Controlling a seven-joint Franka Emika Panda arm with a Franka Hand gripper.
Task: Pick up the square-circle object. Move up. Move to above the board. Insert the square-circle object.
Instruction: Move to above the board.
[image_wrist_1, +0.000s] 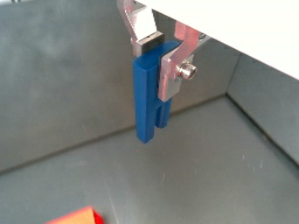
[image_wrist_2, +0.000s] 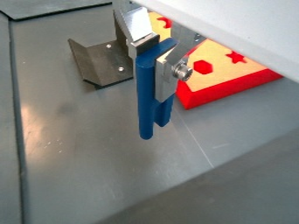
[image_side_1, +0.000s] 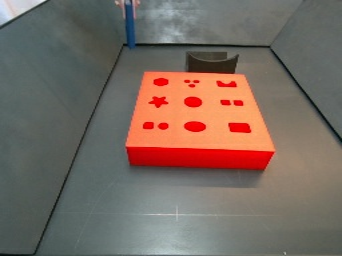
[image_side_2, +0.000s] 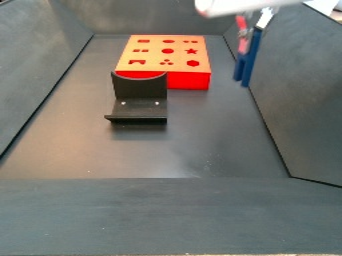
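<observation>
My gripper (image_wrist_1: 158, 52) is shut on the square-circle object (image_wrist_1: 146, 101), a slim blue peg that hangs upright with its two prongs pointing down. Both wrist views show the silver fingers clamping its upper end, and the peg (image_wrist_2: 149, 96) is off the grey floor. In a side view the gripper (image_side_2: 250, 25) holds the peg (image_side_2: 246, 55) near the side wall, off to one side of the board (image_side_2: 167, 60). The board (image_side_1: 198, 115) is a flat red block with darker cut-out holes. The peg (image_side_1: 130, 25) is beyond its far left corner.
The dark fixture (image_side_2: 138, 95) stands on the floor next to the board; it also shows in a side view (image_side_1: 210, 60) and a wrist view (image_wrist_2: 100, 59). Grey walls enclose the floor on all sides.
</observation>
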